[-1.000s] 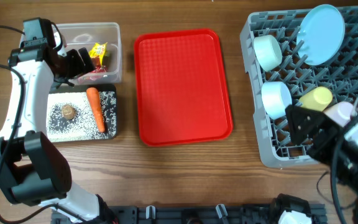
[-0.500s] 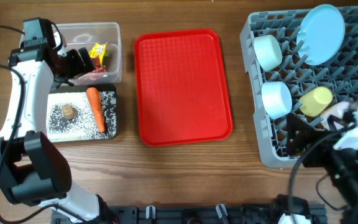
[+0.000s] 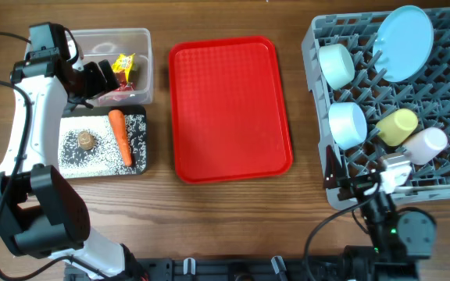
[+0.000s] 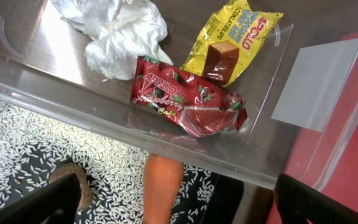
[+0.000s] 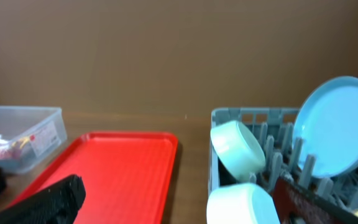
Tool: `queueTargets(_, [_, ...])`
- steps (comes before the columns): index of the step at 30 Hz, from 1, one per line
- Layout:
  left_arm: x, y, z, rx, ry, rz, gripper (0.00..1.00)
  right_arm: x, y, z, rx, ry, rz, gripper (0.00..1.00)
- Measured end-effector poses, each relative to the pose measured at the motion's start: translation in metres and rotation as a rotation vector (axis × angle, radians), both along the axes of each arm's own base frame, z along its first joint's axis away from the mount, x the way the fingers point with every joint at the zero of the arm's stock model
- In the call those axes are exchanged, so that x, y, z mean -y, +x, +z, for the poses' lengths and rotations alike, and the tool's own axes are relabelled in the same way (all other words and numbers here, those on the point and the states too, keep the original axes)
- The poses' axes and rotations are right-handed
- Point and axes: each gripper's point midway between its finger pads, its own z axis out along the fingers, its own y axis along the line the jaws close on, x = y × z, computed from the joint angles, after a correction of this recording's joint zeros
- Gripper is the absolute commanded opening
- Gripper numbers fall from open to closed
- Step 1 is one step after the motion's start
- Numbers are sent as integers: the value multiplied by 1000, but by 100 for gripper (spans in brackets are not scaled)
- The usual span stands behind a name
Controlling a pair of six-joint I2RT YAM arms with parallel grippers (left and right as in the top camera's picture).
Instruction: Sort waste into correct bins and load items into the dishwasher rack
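My left gripper [image 3: 98,80] hangs open at the clear tub's [image 3: 144,35] near wall. In the tub lie a crumpled tissue [image 4: 120,31], a yellow wrapper [image 4: 235,40] and a red wrapper [image 4: 185,102]. Beside it, the black tray [image 3: 142,168] holds the carrot [image 3: 119,136], a brown lump [image 3: 86,140] and rice grains [image 3: 73,154]. The grey rack [image 3: 319,101] carries a light blue plate [image 3: 403,43], two bowls [image 3: 337,65] [image 3: 348,123], a yellow cup [image 3: 397,125] and a pink cup [image 3: 426,144]. My right gripper [image 3: 350,181] is open and empty at the rack's front left corner.
A flat red tray [image 3: 229,109] lies between the bins and the rack. In the right wrist view it [image 5: 117,168] stretches ahead, with the tub [image 5: 23,134] far left and the rack's bowls [image 5: 238,146] at right. The right arm's base sits at the table's front edge.
My right arm has pulled back from over the rack down toward its front left corner, uncovering the pink cup lying in the rack. The left arm has stayed still.
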Motion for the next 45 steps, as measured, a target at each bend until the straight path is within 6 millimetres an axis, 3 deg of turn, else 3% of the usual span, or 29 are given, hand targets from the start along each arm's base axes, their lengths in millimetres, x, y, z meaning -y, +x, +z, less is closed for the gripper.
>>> queueTargets(4, [0, 0, 0, -1, 0, 0, 100, -1, 8, -25, 62, 6, 3, 100])
queueTargets(6, [0, 0, 0, 0, 0, 0, 100, 0, 11, -46, 27, 9, 2, 100])
queueTargets(8, [0, 0, 0, 0, 0, 0, 100, 0, 12, -55, -2, 11, 3, 100])
queueTargets(34, [1, -1, 4, 10, 2, -2, 100, 0, 12, -53, 6, 10, 2, 100])
queueTargets(37, [9, -7, 30, 68, 18, -19, 100, 0, 12, -53, 6, 10, 2, 100])
queueTargets(41, [48, -31, 128, 319, 65, -104, 100, 0, 12, -53, 6, 10, 2, 100])
queueTargets(45, [73, -83, 201, 506, 90, -159, 100, 0, 12, -53, 6, 10, 3, 100])
